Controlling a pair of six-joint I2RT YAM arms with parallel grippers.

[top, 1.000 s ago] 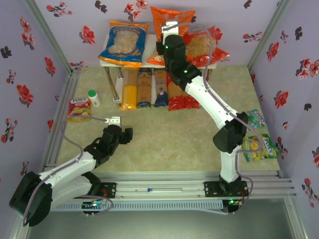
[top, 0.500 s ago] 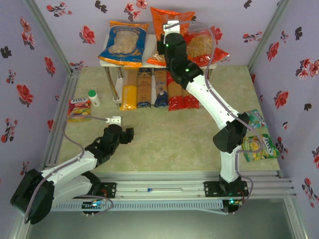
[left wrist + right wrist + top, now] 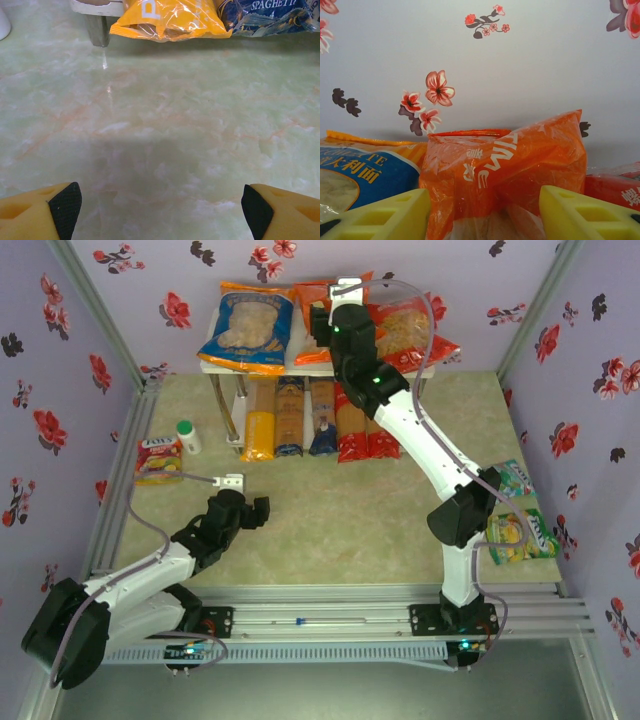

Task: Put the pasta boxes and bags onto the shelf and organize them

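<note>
On top of the white shelf (image 3: 212,366) lie three bags: blue-orange (image 3: 248,330), orange (image 3: 306,300) and red (image 3: 412,332). My right gripper (image 3: 322,320) hovers over the orange bag. From the right wrist, its yellow fingers (image 3: 380,215) stand open, and the orange bag (image 3: 505,165) rests loose just beyond and between them. On the lower tier lie a yellow pasta box (image 3: 258,430), two dark blue ones (image 3: 290,420) and two red ones (image 3: 365,435). My left gripper (image 3: 245,505) is open and empty over the floor, with the yellow pack (image 3: 170,17) ahead of it.
A snack packet (image 3: 158,458) and a small white bottle (image 3: 188,436) sit at the left by the wall. Two more snack packets (image 3: 520,535) lie at the right beside the right arm's elbow. Flowered walls close in three sides.
My right gripper has opened and let go of the orange bag, which has sunk flatter onto the shelf top. The left gripper opened slightly wider and stayed in place.
</note>
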